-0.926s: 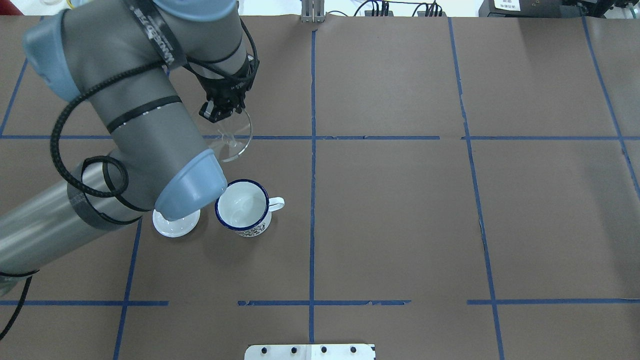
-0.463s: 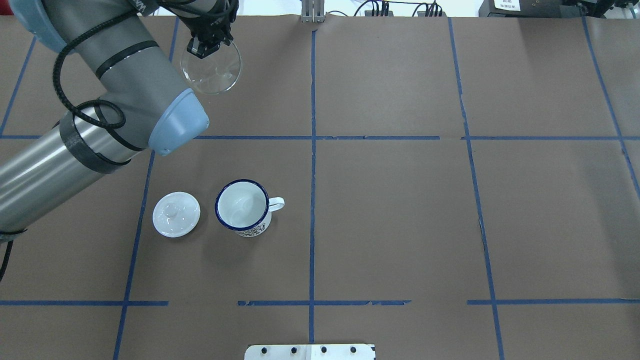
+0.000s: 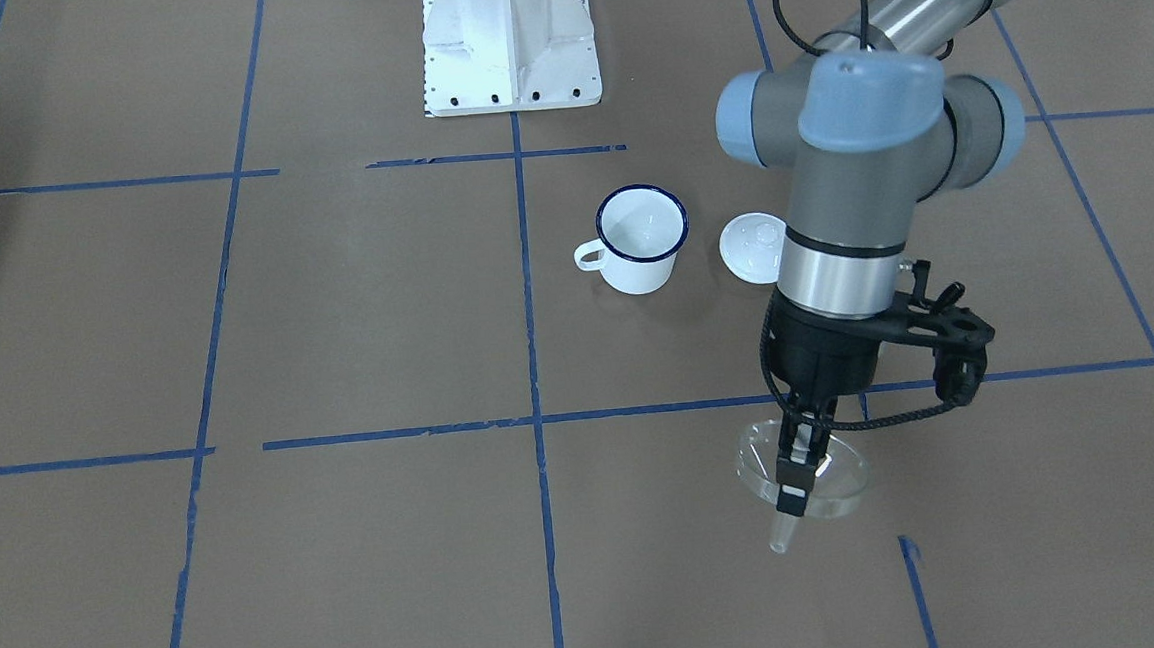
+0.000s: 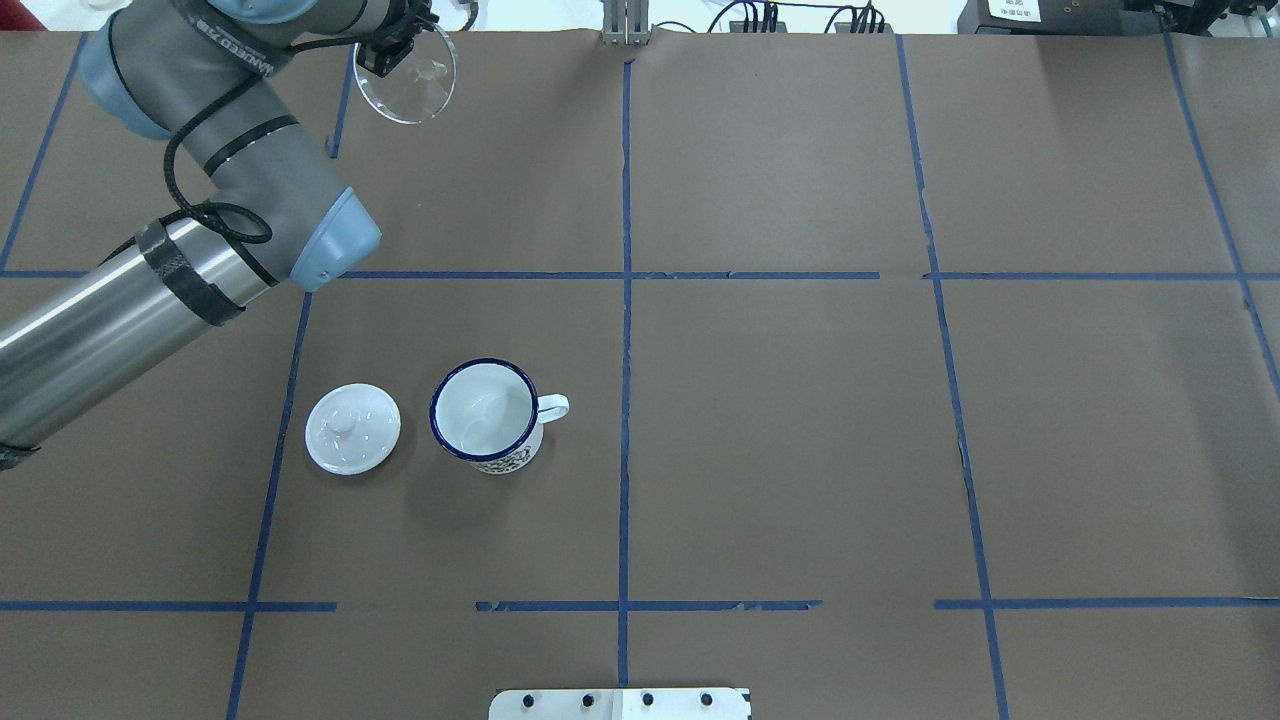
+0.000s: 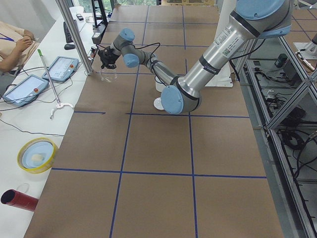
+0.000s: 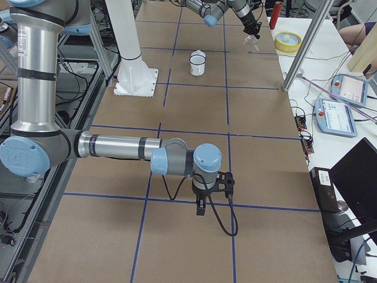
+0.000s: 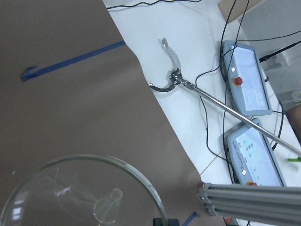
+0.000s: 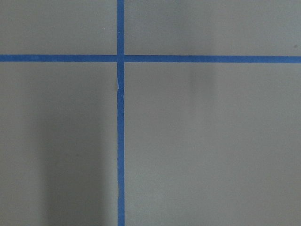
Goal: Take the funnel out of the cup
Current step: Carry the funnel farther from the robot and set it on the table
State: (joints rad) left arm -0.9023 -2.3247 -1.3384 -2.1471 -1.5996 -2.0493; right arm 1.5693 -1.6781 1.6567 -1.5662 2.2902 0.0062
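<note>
Since the earlier pictures the left claw (image 3: 793,481) has carried the funnel (image 4: 412,85) away from the cup (image 4: 487,412), from just beyond it out to the far edge of the bench (image 4: 800,450), a little left of its middle. The cup and the lid (image 4: 352,428) have not shifted, and the left arm (image 4: 250,180) does not cover the lid any more.

Nearest to the robot we see the white mount plate (image 4: 620,703) at the bench edge. The right claw (image 6: 201,209) shows only in the side view from the robot's right, pointing down over a crossing of the blue tape lines (image 8: 121,141). Whether it is released or clenched we cannot tell.

In the middle the cup stands upright, its handle turned to the robot's right. The lid lies flat just beside it on the robot's left, knob up, not touching it. Beyond them the left arm reaches slantwise over the bench, well apart from the cup.

Farthest out, the left claw is clenched on the rim of the funnel. The funnel hangs with the wide mouth up and the spout down, a little tilted; the spout tip is clear of the paper. Past the bench edge, near the funnel, lie two pendants (image 7: 247,80), a metal rod (image 7: 221,106) with a hook, and an aluminium post (image 7: 254,205).
</note>
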